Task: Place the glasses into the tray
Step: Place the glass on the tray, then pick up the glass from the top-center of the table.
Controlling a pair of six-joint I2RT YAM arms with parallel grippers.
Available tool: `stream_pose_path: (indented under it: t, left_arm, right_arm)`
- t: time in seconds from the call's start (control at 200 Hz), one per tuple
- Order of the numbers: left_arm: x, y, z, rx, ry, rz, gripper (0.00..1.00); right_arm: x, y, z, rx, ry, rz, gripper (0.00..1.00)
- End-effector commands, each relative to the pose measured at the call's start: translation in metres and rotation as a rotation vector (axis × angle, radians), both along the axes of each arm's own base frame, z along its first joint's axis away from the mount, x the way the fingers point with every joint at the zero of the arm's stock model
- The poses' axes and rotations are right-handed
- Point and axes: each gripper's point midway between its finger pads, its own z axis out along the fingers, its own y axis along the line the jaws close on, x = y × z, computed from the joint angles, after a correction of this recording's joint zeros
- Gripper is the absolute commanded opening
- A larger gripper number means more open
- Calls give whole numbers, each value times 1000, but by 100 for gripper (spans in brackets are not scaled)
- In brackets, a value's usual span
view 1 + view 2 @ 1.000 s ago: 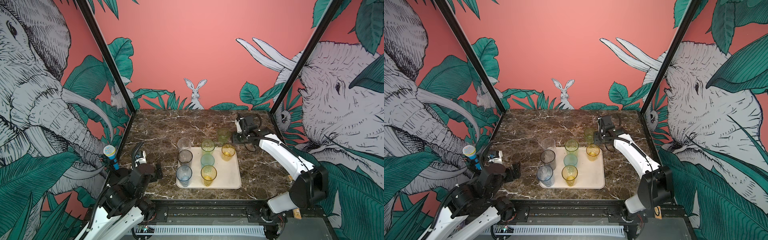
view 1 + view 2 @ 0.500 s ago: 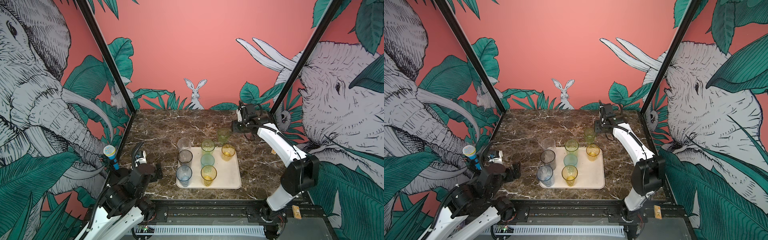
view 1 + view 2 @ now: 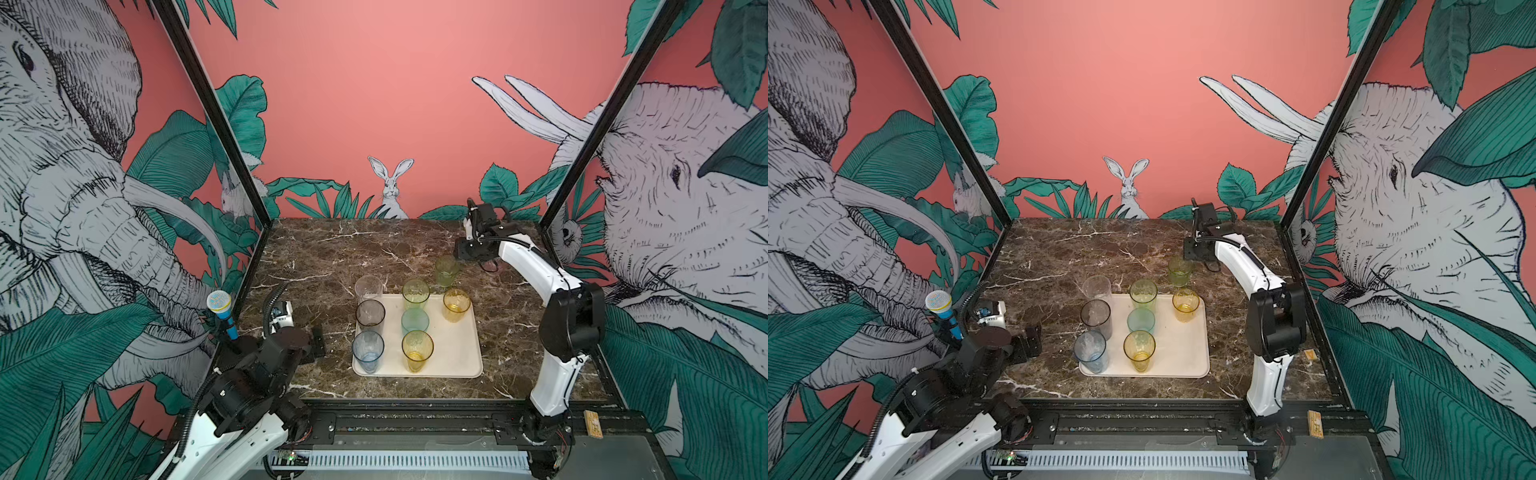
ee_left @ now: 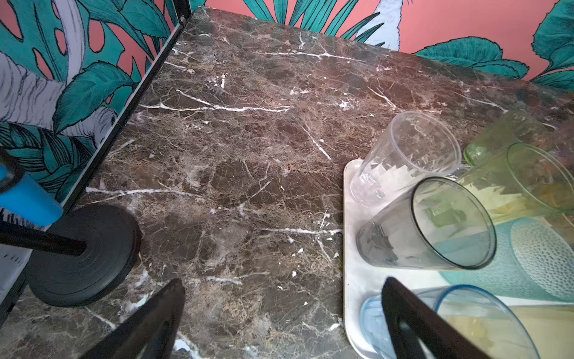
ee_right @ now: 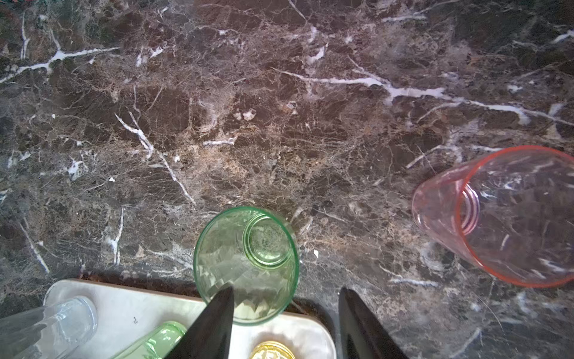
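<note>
Both my end effectors have their fingers apart and grip nothing. My right end effector (image 5: 285, 292) hangs over the far right of the table (image 3: 311, 257), just above a green glass (image 5: 245, 264) standing outside the tray (image 3: 457, 353), just beside its far edge. A pink glass (image 5: 503, 217) stands on the table further right, apart from it. Seven more stand in the tray: clear glass (image 3: 368, 286), grey glass (image 3: 370, 313) and blue glass (image 3: 368, 351) down the left, yellow-green glass (image 3: 415, 293), teal glass (image 3: 414, 320) and yellow glass (image 3: 417, 349) in the middle, and amber glass (image 3: 456, 305) at the far right. My left end effector (image 4: 284, 281) sits low near the tray's left side.
</note>
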Motion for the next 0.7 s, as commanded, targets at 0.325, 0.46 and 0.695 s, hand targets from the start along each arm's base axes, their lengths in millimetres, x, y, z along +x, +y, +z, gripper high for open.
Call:
stream_pose_path:
  t: [0.325, 0.46, 0.695]
  left_arm:
    - [2, 3, -2, 19, -4, 18, 99]
    - [2, 3, -2, 20, -5, 19, 99]
    - [2, 3, -2, 19, -5, 19, 99]
  right_arm:
    - [13, 4, -28, -9, 64, -3, 57]
    - [14, 4, -33, -12, 72, -1, 57]
    - [14, 5, -41, -13, 89, 1, 56]
